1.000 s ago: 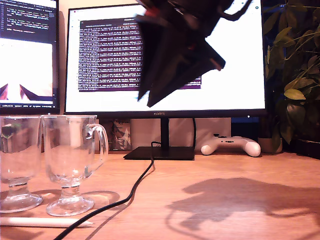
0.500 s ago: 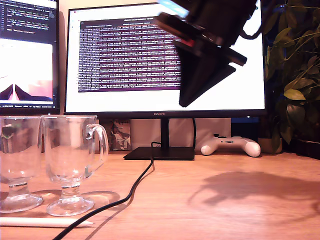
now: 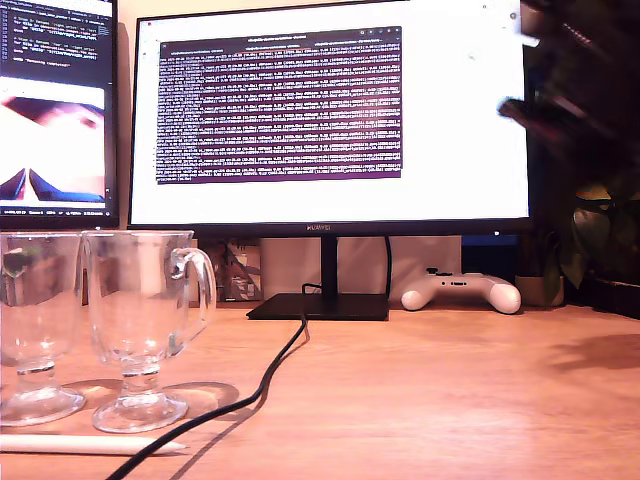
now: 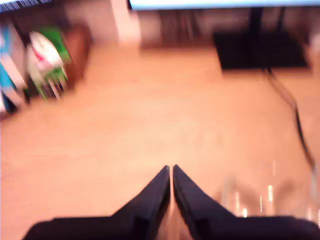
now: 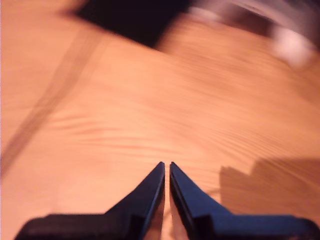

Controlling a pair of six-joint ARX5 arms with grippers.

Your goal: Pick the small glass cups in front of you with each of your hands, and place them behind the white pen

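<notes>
The two small glass cups [image 3: 100, 325] stand upright side by side on the desk [image 3: 430, 400] at the exterior view's left, the nearer one turning its looped handle toward the view's right. Just in front of them, toward the camera, lies the white pen [image 3: 90, 444], flat along the view's lower left edge, with a black cable [image 3: 262, 385] crossing over its tip end. Judged from that layout, the cups already sit on the far side of the pen, so both seem to be set down where the task wants them.

Nothing touches either cup. My first tool [image 4: 171, 172] has its pointed fingers pressed together and empty, hovering over bare wood with blurred glass glints just beside it. My second tool [image 5: 166, 169] is likewise closed on nothing, above open desk. A dark blurred arm [image 3: 560, 95] shows high at the exterior view's right edge; which arm it is I cannot tell.
</notes>
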